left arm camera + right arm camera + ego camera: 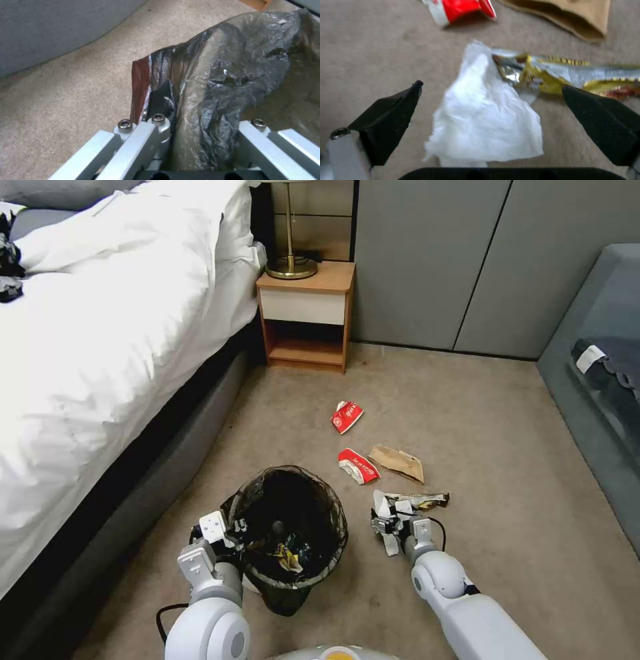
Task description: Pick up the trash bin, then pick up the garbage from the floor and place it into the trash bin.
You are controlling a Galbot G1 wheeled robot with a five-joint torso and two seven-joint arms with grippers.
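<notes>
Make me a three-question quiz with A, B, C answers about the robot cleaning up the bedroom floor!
1. Where is the trash bin?
A. on the bed
B. on the nightstand
C. by the left end effector, beside the bed

2. How many red-and-white packets lie on the carpet?
A. two
B. five
C. none

3. How is the right end effector?
A. shut on a bottle
B. open over the white paper scrap
C. inside the bin

Answers: 1 C, the head view shows the bin at the left end effector next to the bed. 2 A, one packet lies beyond the other. 3 B, its fingers stand wide apart on either side of the scrap.
</notes>
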